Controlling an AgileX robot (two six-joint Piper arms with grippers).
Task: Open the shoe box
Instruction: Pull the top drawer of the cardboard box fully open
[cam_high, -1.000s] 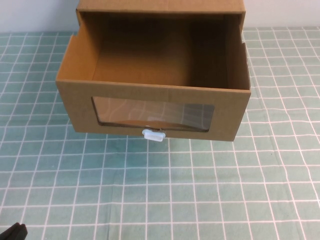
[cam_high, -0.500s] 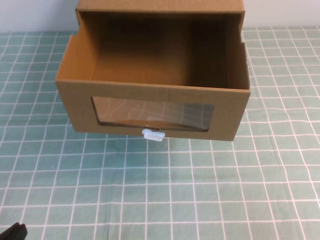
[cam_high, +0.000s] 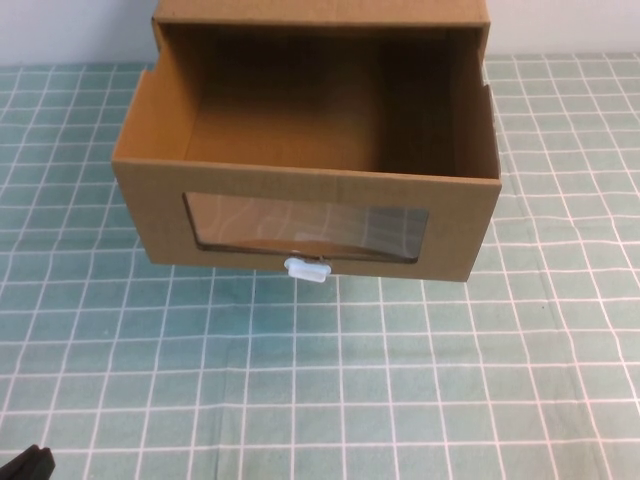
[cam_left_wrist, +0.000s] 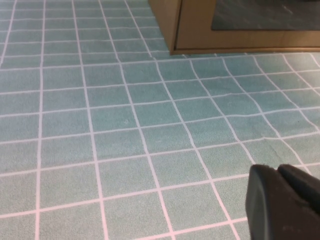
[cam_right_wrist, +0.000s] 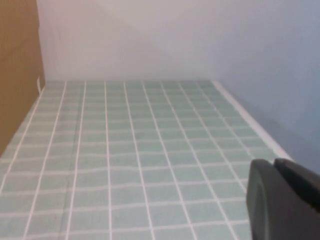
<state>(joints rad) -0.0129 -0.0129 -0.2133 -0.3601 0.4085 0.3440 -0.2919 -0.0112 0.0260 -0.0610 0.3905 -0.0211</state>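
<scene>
The brown cardboard shoe box (cam_high: 310, 215) stands at the middle back of the table, its drawer pulled out toward me and empty inside. The drawer's front has a clear window (cam_high: 305, 232) and a small white pull tab (cam_high: 307, 270) under it. My left gripper (cam_left_wrist: 277, 172) hangs shut and empty near the front left corner of the table, well clear of the box, whose corner (cam_left_wrist: 200, 30) shows in the left wrist view. A black tip of it (cam_high: 30, 465) shows in the high view. My right gripper (cam_right_wrist: 275, 167) is shut and empty, off to the box's right side (cam_right_wrist: 17, 75).
A green cloth with a white grid (cam_high: 400, 380) covers the table. A pale wall (cam_right_wrist: 175, 40) rises behind the table and along its right edge.
</scene>
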